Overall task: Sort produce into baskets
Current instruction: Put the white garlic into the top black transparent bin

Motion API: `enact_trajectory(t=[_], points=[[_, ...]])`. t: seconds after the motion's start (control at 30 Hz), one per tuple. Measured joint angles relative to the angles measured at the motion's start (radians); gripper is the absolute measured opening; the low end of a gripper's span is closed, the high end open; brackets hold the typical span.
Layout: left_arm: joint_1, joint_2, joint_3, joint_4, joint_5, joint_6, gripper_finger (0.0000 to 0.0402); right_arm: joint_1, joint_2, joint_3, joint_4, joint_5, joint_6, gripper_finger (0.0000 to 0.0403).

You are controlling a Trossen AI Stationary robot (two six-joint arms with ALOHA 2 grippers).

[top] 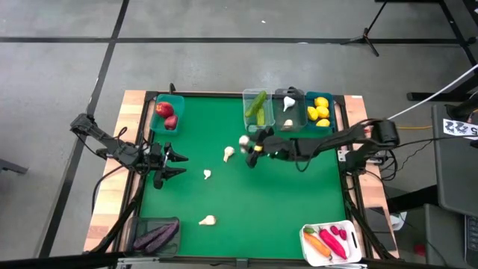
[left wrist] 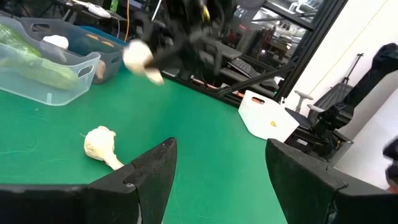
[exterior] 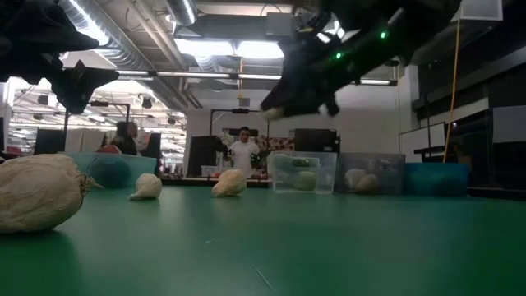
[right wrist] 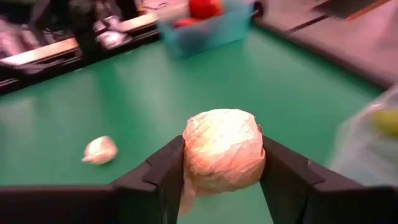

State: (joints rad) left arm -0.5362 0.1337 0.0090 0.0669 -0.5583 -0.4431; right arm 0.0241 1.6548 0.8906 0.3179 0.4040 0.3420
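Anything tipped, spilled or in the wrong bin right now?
Nothing stands out. Three garlic bulbs lie loose on the green table, simply unsorted. The right gripper holds a fourth bulb squarely. All baskets sit upright.

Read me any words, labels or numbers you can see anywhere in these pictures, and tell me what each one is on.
Nothing can be read for certain.
Black-and-white marker tag on the grey equipment right of the table: a pattern with a mark at its edge, too small to read.
Baskets, produce and arms: no lettering shows.
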Motion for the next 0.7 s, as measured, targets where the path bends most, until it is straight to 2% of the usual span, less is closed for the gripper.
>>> enact_trajectory(t=[0.23, 0.4, 0.53, 0.7], points=[[0.000, 0.000, 0.000, 0.000, 0.000, 0.000, 0.0240, -0.106, -0.193, 0.000, -0.252, 0.151, -0.037, 0.0179], [0.000, 0.000, 0.000, 0.000, 0.000, 0.000, 0.0240, -0.217, -0.264, 0.000, -0.406, 0.264, -0.041, 0.0179], [0.000, 0.000, 0.000, 0.000, 0.000, 0.000, 0.0240, -0.324, -0.270, 0.000, -0.481, 0.266, -0.018, 0.0179], [0.000, 0.000, 0.000, 0.000, 0.000, 0.000, 0.0240, -0.438, -0.261, 0.000, -0.553, 0.217, 0.147, 0.0179]])
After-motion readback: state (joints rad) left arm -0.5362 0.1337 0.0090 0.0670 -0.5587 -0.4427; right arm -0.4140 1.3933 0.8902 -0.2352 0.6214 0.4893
